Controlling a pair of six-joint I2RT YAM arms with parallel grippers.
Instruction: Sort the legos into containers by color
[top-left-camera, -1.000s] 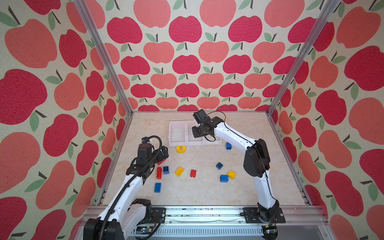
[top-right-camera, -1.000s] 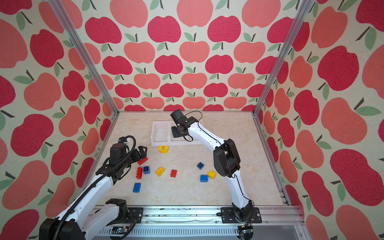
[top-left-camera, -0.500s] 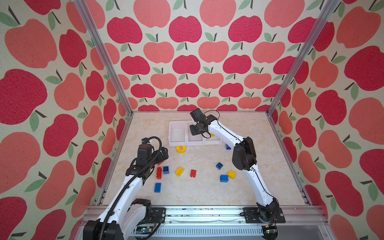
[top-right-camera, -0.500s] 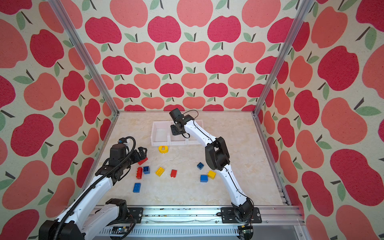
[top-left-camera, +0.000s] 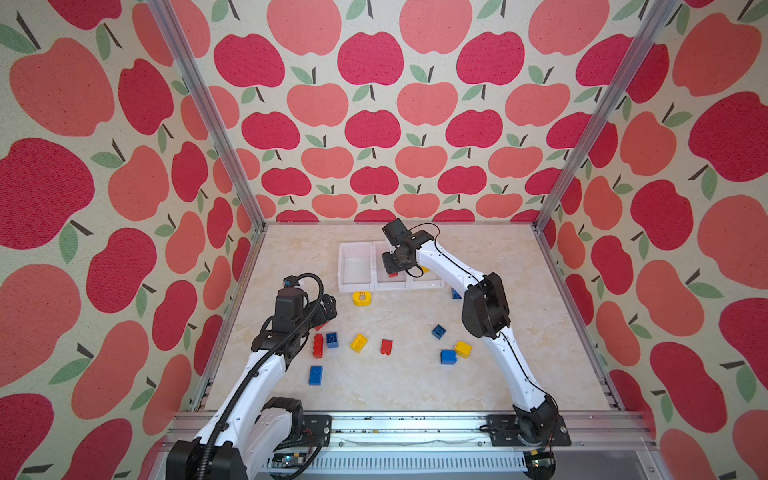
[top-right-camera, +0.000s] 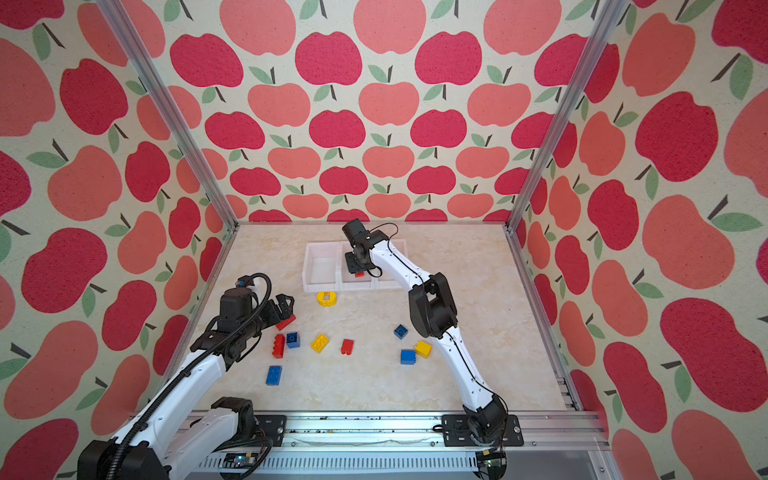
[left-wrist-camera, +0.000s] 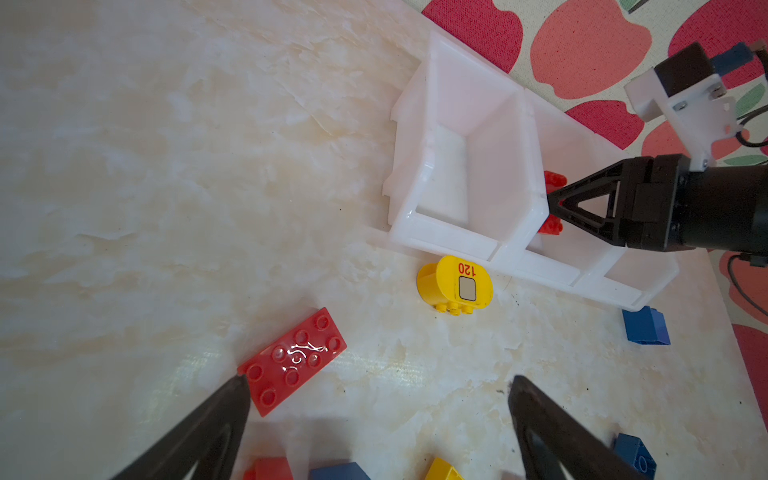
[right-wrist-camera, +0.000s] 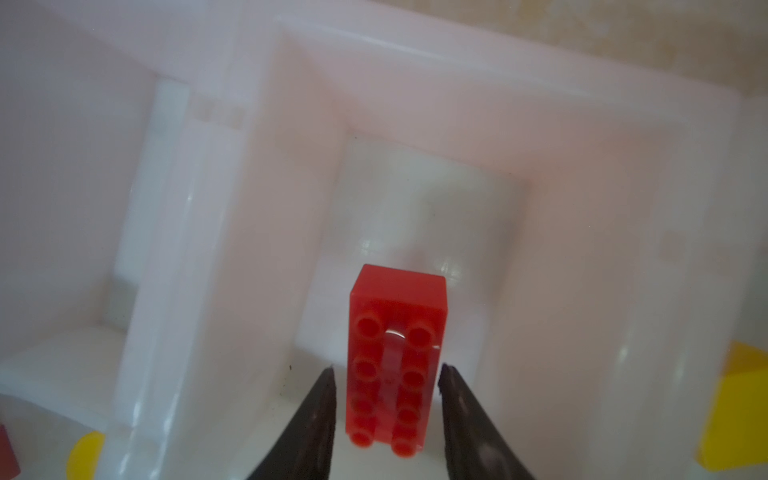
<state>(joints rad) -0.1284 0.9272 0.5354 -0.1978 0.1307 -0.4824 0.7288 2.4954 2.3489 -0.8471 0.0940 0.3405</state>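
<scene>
Right jaws: above the middle bin (top-left-camera: 390, 284), at the upper middle of the desk (top-left-camera: 415, 386) in both top views. They are parted a little on either side of a red brick (right-wrist-camera: 395, 361). A sliver of white shows between the brick and one jaw, so it looks released, not pinched.
Red brick: inside the middle bin's walls, studs toward the wrist camera. I cannot tell whether it already rests on the bin floor.
Why low: the jaws reach below the rim, probably so the brick drops a short way and does not bounce out.
Bins: the left bin (left-wrist-camera: 449, 174) is empty, and the right bin (top-left-camera: 430, 282) shows a bit of yellow (top-left-camera: 423, 270). The middle bin seems to be for red and the right one for yellow, which leaves the left one for blue.
Left jaws: spread wide and holding nothing, well above the desk left of centre. In the wrist view one tip overlaps the corner of a flat red plate (left-wrist-camera: 291, 359) on the desk below.
Why there: this looks like lining up the next red piece while keeping well apart from the other arm at the bins.
Loose pieces: a round yellow piece (top-left-camera: 362, 298) lies just in front of the bins. Red, blue and yellow bricks are scattered across the middle of the desk, so most of the sorting remains.
Risk: the flat plate is thin and may slide when pinched.
</scene>
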